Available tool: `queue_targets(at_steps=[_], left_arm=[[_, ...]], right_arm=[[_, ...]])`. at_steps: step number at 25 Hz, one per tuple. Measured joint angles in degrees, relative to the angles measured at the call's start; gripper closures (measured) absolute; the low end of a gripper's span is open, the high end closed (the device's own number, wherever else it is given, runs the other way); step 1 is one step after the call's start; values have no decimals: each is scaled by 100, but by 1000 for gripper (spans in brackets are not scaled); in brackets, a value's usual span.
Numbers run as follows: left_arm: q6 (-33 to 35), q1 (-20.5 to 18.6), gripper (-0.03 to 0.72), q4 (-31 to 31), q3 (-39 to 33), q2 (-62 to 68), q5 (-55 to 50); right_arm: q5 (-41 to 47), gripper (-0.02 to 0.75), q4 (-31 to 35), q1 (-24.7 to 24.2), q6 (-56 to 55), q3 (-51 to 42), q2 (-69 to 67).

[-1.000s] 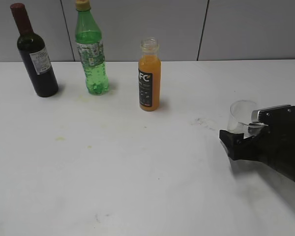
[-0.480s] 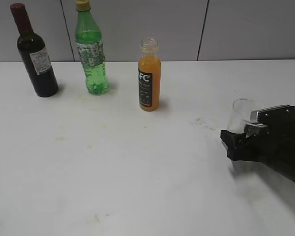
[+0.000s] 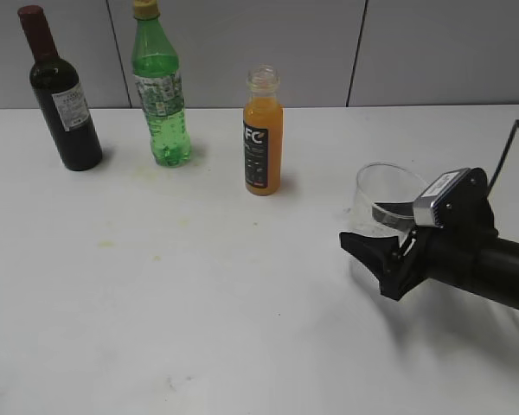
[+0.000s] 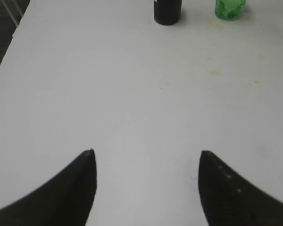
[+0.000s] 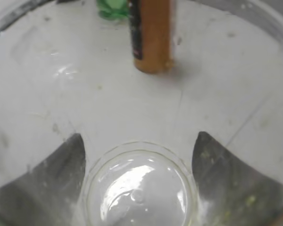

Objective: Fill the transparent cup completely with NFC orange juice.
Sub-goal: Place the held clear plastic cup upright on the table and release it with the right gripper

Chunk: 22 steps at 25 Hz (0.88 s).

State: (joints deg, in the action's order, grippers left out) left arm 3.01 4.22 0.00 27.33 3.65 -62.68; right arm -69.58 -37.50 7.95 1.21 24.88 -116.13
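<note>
The exterior view looks down at a slant across the table (image 3: 199, 285). Both wrist views face forward between their fingers. All three show the green bottle (image 3: 160, 95).

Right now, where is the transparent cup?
In the exterior view the transparent cup is at the right of the table, held in the right end effector, right of and nearer than the NFC orange juice.

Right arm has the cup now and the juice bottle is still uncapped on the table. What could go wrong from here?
The transparent cup sits tilted in the right gripper, so it may slip or land on its side when set down. It is thin and clear, so a hard squeeze could deform it. The open NFC orange juice bottle stands close ahead; a bump could spill it. The left gripper is open, holding nothing.
</note>
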Motion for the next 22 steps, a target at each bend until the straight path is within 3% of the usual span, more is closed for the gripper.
queue_targets(at_steps=[3,6,12,17,22], left_arm=[[0,0,167,0,0,0,0],[0,0,167,0,0,0,0],[0,0,167,0,0,0,0],[0,0,167,0,0,0,0],[0,0,167,0,0,0,0]], right_arm=[[0,209,-865,97,-31,301,18],[5,209,-1284,373,-387,625,23],[76,209,-1415,1355,-625,1437,24],[1150,209,-1478,2210,-650,2169,-12],[1280,209,-1504,2419,-847,2529,-459]])
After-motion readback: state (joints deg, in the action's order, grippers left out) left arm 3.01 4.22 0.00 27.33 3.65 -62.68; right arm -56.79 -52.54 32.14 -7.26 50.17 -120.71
